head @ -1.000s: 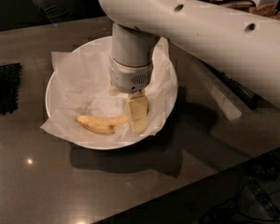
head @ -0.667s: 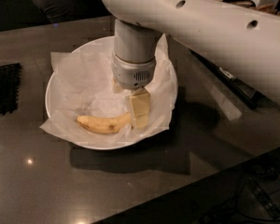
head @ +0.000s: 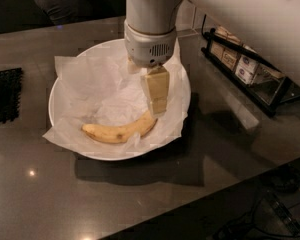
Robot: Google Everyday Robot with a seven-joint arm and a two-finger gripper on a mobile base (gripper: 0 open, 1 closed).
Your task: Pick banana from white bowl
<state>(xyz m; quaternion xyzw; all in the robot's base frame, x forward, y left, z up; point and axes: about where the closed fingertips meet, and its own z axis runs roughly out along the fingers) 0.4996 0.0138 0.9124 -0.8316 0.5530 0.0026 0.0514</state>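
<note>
The banana (head: 119,132) is yellow with small brown spots and lies curved in the near part of the white bowl (head: 57,86), on crinkled white paper (head: 97,91). The bowl stands on a dark glossy table. My gripper (head: 155,106) hangs from the white arm (head: 149,19) straight down into the bowl, with its pale tip just above the banana's right end. The arm hides the bowl's far right part.
A black mat (head: 2,96) lies at the left edge of the table. A black rack with small boxes (head: 245,66) stands at the right. The table's front edge (head: 190,204) runs diagonally, with cables on the floor (head: 270,219) below it.
The gripper has shifted a little up and to the right, and its tip now stands over the banana's right end. The banana and bowl have not moved.
</note>
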